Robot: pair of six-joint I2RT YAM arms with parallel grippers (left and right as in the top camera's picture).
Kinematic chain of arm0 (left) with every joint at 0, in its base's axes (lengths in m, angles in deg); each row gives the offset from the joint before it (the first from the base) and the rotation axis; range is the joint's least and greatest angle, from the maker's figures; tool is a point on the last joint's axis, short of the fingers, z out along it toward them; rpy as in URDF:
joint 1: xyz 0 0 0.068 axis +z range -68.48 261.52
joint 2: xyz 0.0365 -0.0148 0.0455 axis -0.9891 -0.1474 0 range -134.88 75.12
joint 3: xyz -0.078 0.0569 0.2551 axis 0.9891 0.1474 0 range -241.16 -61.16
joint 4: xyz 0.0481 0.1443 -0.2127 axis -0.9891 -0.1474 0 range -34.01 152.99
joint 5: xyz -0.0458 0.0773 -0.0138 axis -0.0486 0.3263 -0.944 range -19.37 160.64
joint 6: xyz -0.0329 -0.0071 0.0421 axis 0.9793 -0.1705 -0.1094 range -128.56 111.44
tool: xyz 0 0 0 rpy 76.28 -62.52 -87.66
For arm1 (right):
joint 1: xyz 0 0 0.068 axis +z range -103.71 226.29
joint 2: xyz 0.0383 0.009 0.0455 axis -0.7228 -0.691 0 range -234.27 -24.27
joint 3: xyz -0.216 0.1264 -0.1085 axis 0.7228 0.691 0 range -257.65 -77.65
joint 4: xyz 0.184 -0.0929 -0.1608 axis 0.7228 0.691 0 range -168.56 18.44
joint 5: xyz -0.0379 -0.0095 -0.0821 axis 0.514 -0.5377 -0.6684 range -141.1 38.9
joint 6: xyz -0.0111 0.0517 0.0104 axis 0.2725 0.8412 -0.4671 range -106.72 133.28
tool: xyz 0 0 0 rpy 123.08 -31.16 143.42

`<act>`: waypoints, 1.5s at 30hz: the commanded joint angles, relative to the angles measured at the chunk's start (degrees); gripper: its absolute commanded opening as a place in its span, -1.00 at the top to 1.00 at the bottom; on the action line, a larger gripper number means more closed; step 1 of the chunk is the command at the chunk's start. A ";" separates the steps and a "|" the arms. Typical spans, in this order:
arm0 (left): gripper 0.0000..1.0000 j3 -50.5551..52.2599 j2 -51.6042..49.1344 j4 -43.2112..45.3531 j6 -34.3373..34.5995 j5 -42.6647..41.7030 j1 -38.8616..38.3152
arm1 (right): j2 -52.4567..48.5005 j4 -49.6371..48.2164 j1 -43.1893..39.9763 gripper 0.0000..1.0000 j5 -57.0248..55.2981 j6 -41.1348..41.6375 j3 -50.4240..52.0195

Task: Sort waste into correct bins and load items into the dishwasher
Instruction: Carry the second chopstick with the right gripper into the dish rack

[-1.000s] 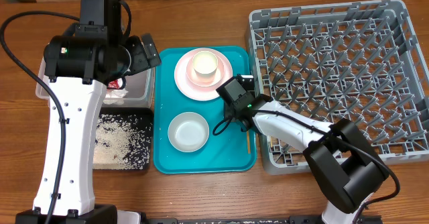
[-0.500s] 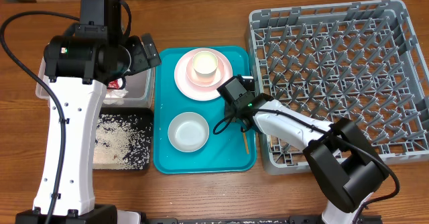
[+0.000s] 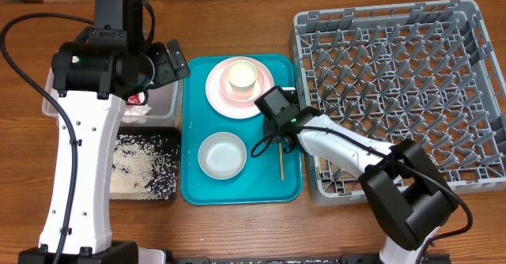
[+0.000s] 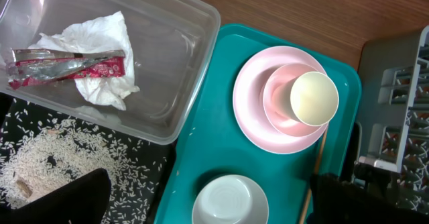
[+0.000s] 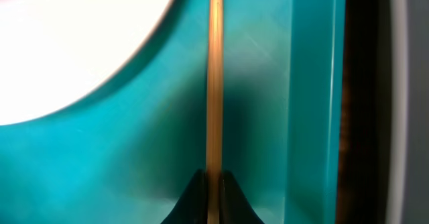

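— On the teal tray (image 3: pixel 261 183), what's left to load?
— One pink plate (image 4: pixel 251 115) with one small bowl (image 4: pixel 276 104) and one cup (image 4: pixel 313 98) stacked on it, plus one white bowl (image 3: pixel 221 155) in front. All look rigid, light and smooth; I'd pinch each at its rim, cup first. The dish rack (image 3: pixel 395 27) holds nothing yet.
— And the arms?
— Right gripper (image 5: pixel 213 178) is pinched on one thin chopstick (image 5: pixel 214 83), stiff but apt to swivel. Left gripper (image 3: pixel 175 62) hangs over the clear tub (image 4: pixel 181 56); it's spread wide.
— Waste?
— One napkin (image 4: pixel 100 90) and one red wrapper (image 4: pixel 67 64) lie in the tub; rice (image 3: pixel 130 165) covers the black tray (image 3: pixel 168 188).
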 commanded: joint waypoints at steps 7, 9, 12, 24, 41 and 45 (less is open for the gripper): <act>-1.00 -0.35 -0.22 0.07 -1.07 -0.04 0.26 | 8.70 8.31 -2.56 0.92 -3.37 -8.07 -11.19; -0.99 -0.35 -0.22 0.04 -1.07 -0.04 0.26 | 10.58 9.35 -3.96 0.92 -3.37 -9.73 -11.89; -1.00 -0.35 -0.22 0.04 -1.07 -0.04 0.26 | 13.57 9.94 -7.10 0.92 -3.34 -12.04 -12.02; -1.00 -0.35 -0.22 0.04 -1.07 -0.04 0.26 | 14.88 10.16 -18.51 0.92 3.89 -21.29 -9.46; -1.00 -0.35 -0.22 0.04 -1.07 -0.04 0.26 | 13.31 9.86 -19.08 0.66 9.18 -21.22 -6.19; -0.99 -0.35 -0.22 0.04 -1.07 -0.04 0.26 | 13.31 9.84 -19.06 0.56 9.92 -21.20 -6.19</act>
